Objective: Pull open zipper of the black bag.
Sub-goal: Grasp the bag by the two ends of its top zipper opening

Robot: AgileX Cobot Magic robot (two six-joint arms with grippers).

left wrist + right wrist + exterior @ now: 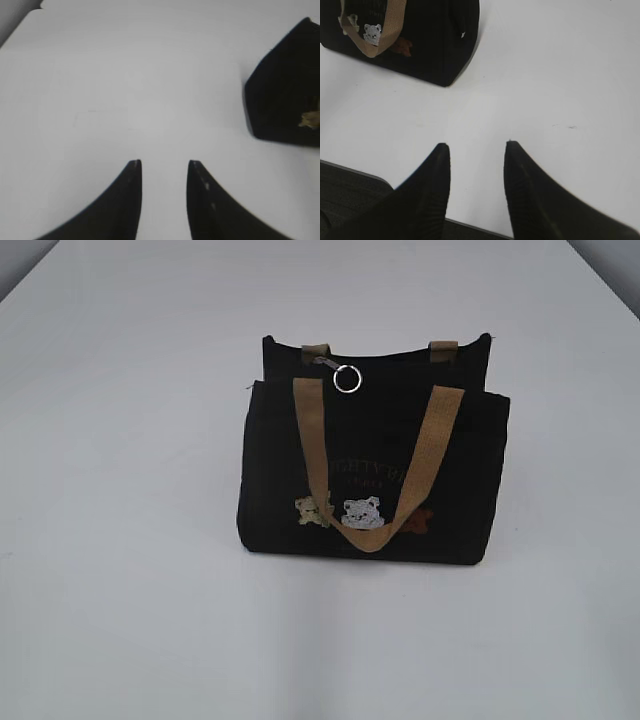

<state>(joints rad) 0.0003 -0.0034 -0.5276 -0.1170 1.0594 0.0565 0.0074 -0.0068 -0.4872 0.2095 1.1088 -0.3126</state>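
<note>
1. Closest to the lens in both wrist views are the dark curved fingers. On the left gripper (164,162) they stand parted with bare white table (125,90) showing through the gap, nothing between them.
2. Same deal for the right gripper (476,145): fingers apart, holding nothing, hovering near the table's front edge.
3. Neither gripper shows up in the exterior view, so both sit well away from the bag.
4. Sitting upright around the middle of the table is the black bag (372,455), front facing the exterior camera, with cartoon bear patches (345,512) low on its front and faint lettering above them.
5. One tan handle (372,470) droops down across the front in a U shape, its bottom just above the bag's base.
6. Along the top edge runs the zipper (335,367); its small grey pull and silver key ring (347,379) hang toward the left end, just beside the left tan strap loop (316,351).
7. From the left wrist view only a corner of the bag peeks in at the right edge; the right wrist view catches it top left.
</note>
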